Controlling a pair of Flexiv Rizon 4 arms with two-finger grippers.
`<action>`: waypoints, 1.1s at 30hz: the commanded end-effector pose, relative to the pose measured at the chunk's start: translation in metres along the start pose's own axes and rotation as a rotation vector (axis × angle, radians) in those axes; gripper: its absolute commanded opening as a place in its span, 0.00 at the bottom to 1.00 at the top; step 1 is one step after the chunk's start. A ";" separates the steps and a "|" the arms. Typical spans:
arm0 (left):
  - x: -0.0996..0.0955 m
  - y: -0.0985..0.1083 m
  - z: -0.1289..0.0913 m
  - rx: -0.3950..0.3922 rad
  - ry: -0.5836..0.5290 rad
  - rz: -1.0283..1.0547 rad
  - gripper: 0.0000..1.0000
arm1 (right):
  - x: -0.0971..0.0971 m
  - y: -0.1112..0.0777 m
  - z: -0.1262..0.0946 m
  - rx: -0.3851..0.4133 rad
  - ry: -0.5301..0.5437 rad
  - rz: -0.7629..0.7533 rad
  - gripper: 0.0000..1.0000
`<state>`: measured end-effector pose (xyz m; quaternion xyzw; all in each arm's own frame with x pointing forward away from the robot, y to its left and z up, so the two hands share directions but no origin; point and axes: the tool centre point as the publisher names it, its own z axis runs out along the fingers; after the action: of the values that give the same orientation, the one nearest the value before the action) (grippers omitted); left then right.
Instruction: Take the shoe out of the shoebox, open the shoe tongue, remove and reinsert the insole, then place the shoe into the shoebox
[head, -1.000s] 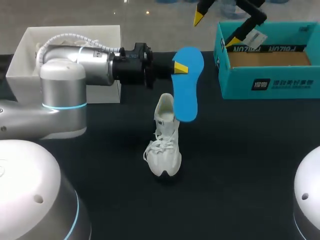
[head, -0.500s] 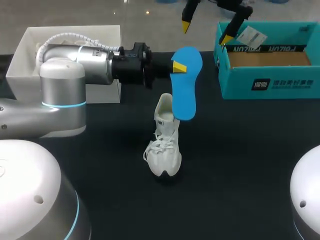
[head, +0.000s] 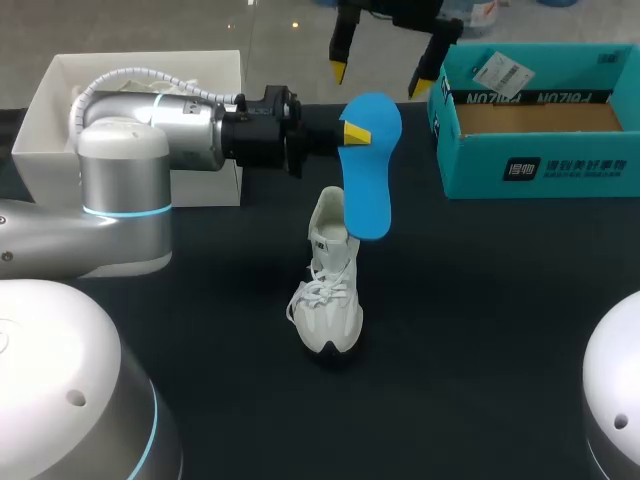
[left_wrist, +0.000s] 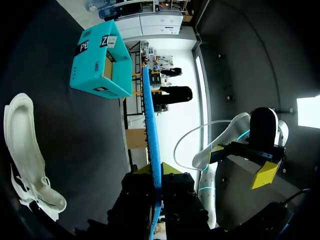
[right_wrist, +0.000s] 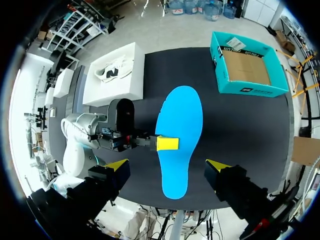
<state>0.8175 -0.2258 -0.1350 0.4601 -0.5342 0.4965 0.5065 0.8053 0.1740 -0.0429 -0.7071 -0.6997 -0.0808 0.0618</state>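
Pinching the blue insole (head: 368, 170) by its edge, the left gripper (head: 352, 133) holds it up in the air near the shoe (head: 330, 290), which stands on the table (head: 480, 330). The right gripper (head: 379, 78) hangs wide open behind it. A clumsy grab could bend the thin insole or knock it loose, and it might fall.

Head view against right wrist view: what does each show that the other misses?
Head only: the shoe on the table by the insole. Right wrist only: a second shoe in the white box. Both: the left gripper shut on the insole, the open right gripper, the teal shoebox.
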 end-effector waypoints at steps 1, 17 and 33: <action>-0.001 0.000 0.000 0.002 0.001 0.000 0.00 | 0.010 0.002 0.008 -0.007 -0.098 -0.022 1.00; -0.005 -0.008 -0.009 0.041 -0.010 -0.009 0.00 | 0.011 -0.008 0.014 -0.043 -0.077 -0.015 1.00; -0.007 -0.006 -0.008 0.036 -0.016 -0.004 0.00 | 0.012 -0.009 0.014 -0.037 -0.070 -0.015 1.00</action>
<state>0.8251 -0.2171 -0.1392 0.4733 -0.5280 0.5017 0.4955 0.7970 0.1883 -0.0547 -0.7051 -0.7053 -0.0696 0.0242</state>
